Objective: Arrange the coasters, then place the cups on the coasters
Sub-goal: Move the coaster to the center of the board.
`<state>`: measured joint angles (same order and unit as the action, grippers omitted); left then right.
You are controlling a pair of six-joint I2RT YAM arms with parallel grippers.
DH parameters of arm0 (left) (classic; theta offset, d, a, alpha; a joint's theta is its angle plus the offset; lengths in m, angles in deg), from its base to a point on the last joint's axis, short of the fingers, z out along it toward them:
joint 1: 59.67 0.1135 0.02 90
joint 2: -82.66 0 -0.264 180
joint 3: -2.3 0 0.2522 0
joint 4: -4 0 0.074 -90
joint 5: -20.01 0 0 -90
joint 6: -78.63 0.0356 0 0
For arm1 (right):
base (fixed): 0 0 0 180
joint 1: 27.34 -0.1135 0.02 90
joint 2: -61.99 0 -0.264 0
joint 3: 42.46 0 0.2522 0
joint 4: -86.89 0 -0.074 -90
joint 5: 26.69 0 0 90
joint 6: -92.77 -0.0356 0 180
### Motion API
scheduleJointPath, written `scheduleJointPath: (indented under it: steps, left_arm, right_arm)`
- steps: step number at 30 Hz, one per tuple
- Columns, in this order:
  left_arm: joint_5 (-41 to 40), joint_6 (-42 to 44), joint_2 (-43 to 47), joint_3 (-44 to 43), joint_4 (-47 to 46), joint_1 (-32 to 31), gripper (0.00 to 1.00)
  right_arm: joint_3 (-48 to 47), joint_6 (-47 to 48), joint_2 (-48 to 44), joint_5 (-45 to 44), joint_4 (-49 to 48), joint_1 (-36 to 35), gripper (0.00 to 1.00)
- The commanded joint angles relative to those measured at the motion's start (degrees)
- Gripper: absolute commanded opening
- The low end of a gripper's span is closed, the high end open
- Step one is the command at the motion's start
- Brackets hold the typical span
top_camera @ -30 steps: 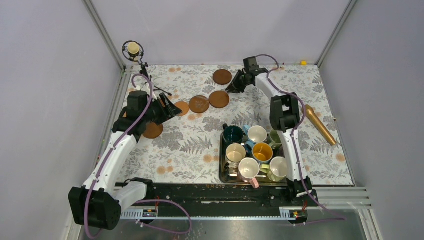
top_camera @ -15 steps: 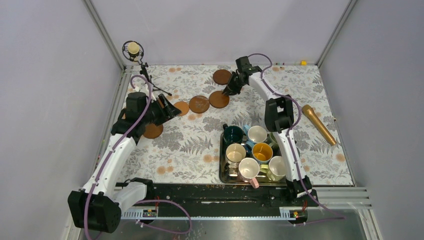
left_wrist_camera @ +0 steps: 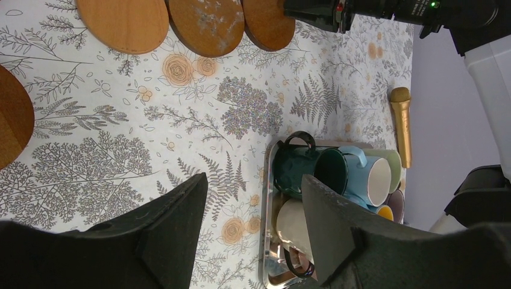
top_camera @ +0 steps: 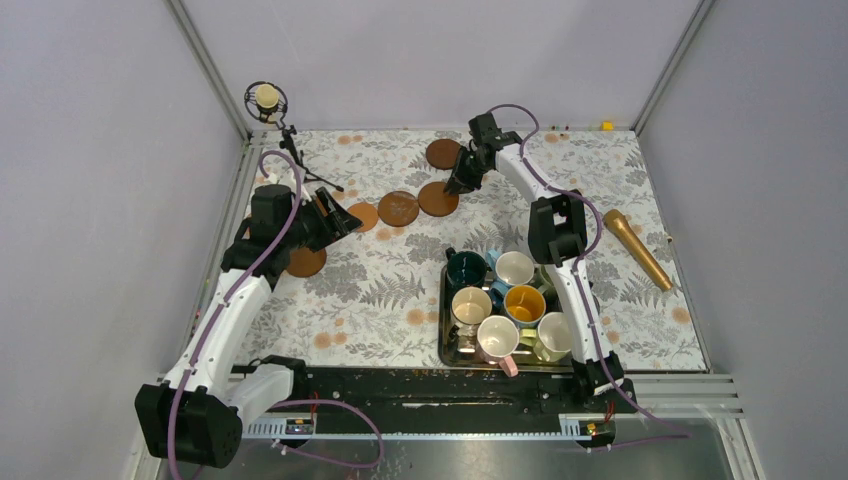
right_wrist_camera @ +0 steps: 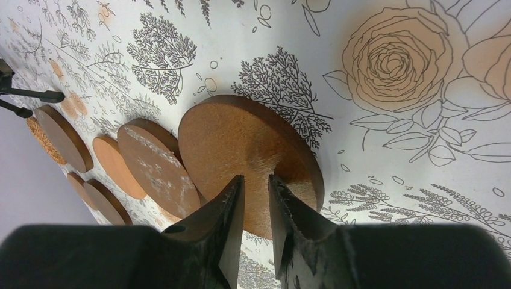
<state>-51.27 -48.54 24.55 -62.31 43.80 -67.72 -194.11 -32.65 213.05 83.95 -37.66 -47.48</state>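
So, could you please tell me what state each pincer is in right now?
Left pincer: open, empty.
Right pincer: slightly open, empty, over a coaster.

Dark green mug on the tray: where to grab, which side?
Take the dark green mug by its rim wall on the left side, one finger inside, one outside, coming down. It stands upright at the tray's far-left corner; the white mug crowds its right, the beige mug its near side, the left is free. Its handle sticks out far-left, so likely pinch just beside it.
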Motion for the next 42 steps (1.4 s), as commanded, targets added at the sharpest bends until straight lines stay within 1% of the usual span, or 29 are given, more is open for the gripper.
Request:
scheduleJointPath:
  steps: [1,3,6,9,14,18,26,29,31,34,37,42]
  left_arm:
    - [0.45,-0.45,1.60,0.60,-2.31,0.32,0.60]
    - [0.44,-0.53,1.76,0.70,-2.31,0.32,0.60]
    - [0.60,-0.75,1.79,0.92,-2.39,0.32,0.60]
    - [0.67,-0.73,2.06,0.86,-2.45,0.33,0.60]
    - [0.53,-0.74,2.22,0.76,-2.58,0.33,0.60]
    - [0.63,-0.65,2.16,0.51,-2.53,0.48,0.60]
    - [1.16,-1.06,2.21,-0.07,-2.96,0.42,0.60]
    - [1.19,-1.18,2.25,-0.13,-2.92,0.41,0.60]
    - [1.14,-1.19,2.25,-0.05,-2.93,0.45,0.60]
    - [0.99,-1.18,2.55,0.11,-2.93,0.41,0.60]
    - [0.99,-1.28,2.78,0.30,-2.93,0.50,0.60]
    - [1.05,-1.46,2.80,0.10,-3.19,0.51,0.60]
  right_arm:
    - [-1.06,0.77,-3.90,-0.56,1.60,-0.78,0.30]
    - [-0.17,-0.70,-5.46,-0.94,-2.33,-0.63,0.30]
    - [2.30,-3.96,-7.34,-4.39,-7.65,-0.15,0.31]
    - [3.50,-7.35,-6.67,-6.67,-10.67,0.50,0.31]
    - [0.86,-11.61,-2.95,-8.07,-10.55,1.09,0.31]
    - [-0.13,-12.63,-0.93,-8.54,-8.75,1.04,0.32]
    - [1.62,-12.34,-0.16,-7.56,-7.97,0.82,0.33]
    - [0.42,-12.56,0.49,-7.04,-7.45,0.61,0.33]
    - [-2.19,-12.38,1.52,-6.57,-5.32,0.55,0.33]
    - [-3.88,-11.17,2.21,-5.91,-1.99,0.29,0.33]
    - [-1.76,-9.26,1.06,-4.38,-1.82,0.13,0.33]
    - [-0.33,-3.37,-1.22,-1.15,-0.90,-0.99,0.32]
